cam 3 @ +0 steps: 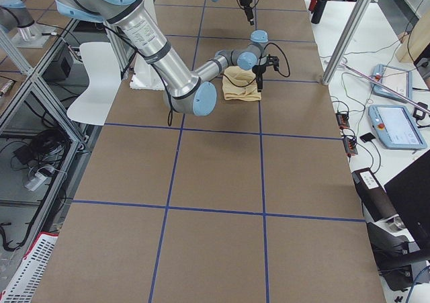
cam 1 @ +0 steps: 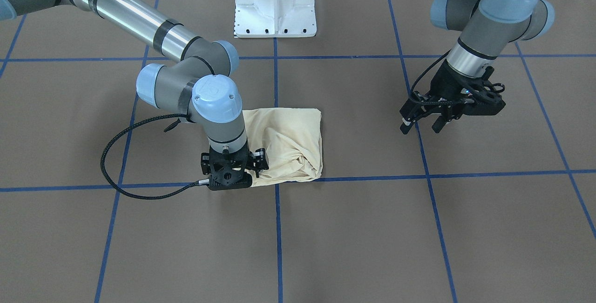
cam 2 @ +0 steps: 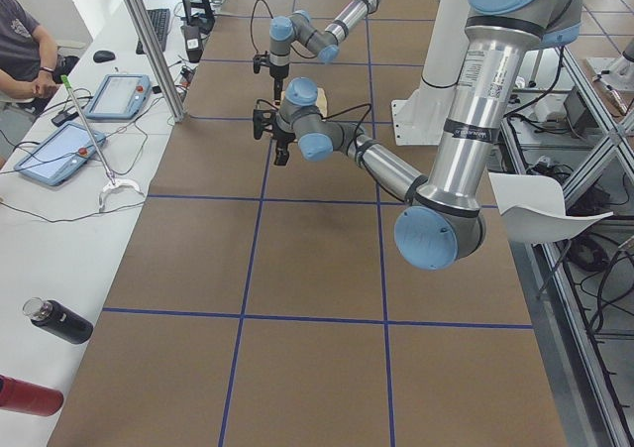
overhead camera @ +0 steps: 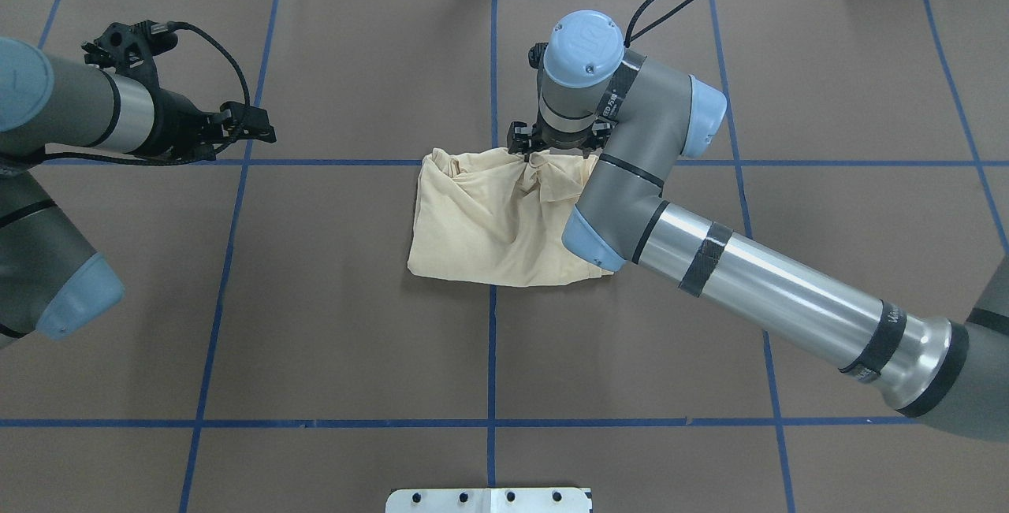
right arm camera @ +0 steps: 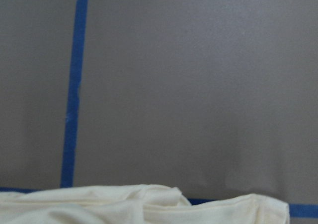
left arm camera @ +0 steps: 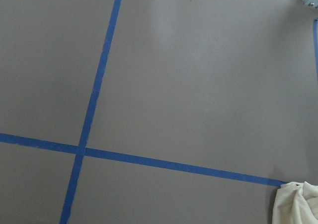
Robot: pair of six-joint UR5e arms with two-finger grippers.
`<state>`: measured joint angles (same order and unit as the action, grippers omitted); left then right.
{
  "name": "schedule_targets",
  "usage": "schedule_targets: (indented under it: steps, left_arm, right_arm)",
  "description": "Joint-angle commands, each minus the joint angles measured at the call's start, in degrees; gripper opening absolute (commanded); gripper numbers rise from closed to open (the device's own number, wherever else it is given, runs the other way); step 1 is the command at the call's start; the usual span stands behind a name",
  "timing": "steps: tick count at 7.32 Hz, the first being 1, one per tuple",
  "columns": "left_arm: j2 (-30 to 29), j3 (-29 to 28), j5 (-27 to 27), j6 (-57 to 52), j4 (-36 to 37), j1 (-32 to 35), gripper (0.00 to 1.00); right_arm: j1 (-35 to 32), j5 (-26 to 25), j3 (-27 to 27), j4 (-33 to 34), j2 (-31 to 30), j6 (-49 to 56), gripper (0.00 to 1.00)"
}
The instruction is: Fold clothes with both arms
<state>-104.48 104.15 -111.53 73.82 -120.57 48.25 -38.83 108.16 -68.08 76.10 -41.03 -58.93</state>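
The cream-yellow T-shirt (cam 1: 288, 140) lies folded into a rumpled rectangle at the table's middle (overhead camera: 489, 221), print and label hidden. My right gripper (cam 1: 232, 177) points straight down on the shirt's far edge (overhead camera: 556, 149). Its fingertips are hidden under the wrist, and the fabric bunches up toward them, but the gripper is open. The right wrist view shows the shirt's folded edge (right arm camera: 124, 206) close below. My left gripper (cam 1: 421, 127) hangs open and empty above bare table, well off to the robot's left (overhead camera: 264, 125). The left wrist view shows only a shirt corner (left arm camera: 298, 204).
Brown table with a grid of blue tape lines (overhead camera: 493, 422). The white pedestal base (cam 1: 274, 10) stands at the robot's side. In the exterior left view, tablets (cam 2: 119, 95), bottles (cam 2: 59, 320) and an operator (cam 2: 25, 46) are at a side bench.
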Motion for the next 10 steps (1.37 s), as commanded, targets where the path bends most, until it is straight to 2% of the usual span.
schedule_targets:
  steps: [1,3,5,6,8,9,10]
  left_arm:
    - [0.1,0.1,0.0,-0.1,0.0,0.0,1.0]
    - [0.1,0.3,-0.1,-0.3,0.0,0.0,1.0]
    - [0.5,1.2,-0.2,-0.6,0.0,0.3,1.0]
    - [0.9,2.0,-0.1,-1.0,0.0,0.5,1.0]
    - [4.4,3.7,0.1,-3.3,-0.7,1.7,1.0]
    - [6.3,3.8,0.2,-7.3,-0.7,4.4,1.0]
    - [8.4,3.5,0.1,-11.4,-0.9,8.5,1.0]
  right_arm:
    - [-0.4,-0.8,1.3,-0.2,-0.2,0.9,1.0]
    - [-2.5,0.2,0.8,-0.2,0.4,1.5,1.0]
    - [-6.2,6.0,-1.2,0.4,0.2,1.7,1.0]
    - [-8.6,9.1,-4.4,1.4,-1.6,1.6,1.0]
    - [-12.7,10.1,-13.4,6.6,-7.6,1.8,1.0]
    - [-14.3,10.7,-17.1,9.5,-10.2,4.4,1.0]
    - [-16.7,12.7,-21.7,9.6,-15.6,9.2,1.0]
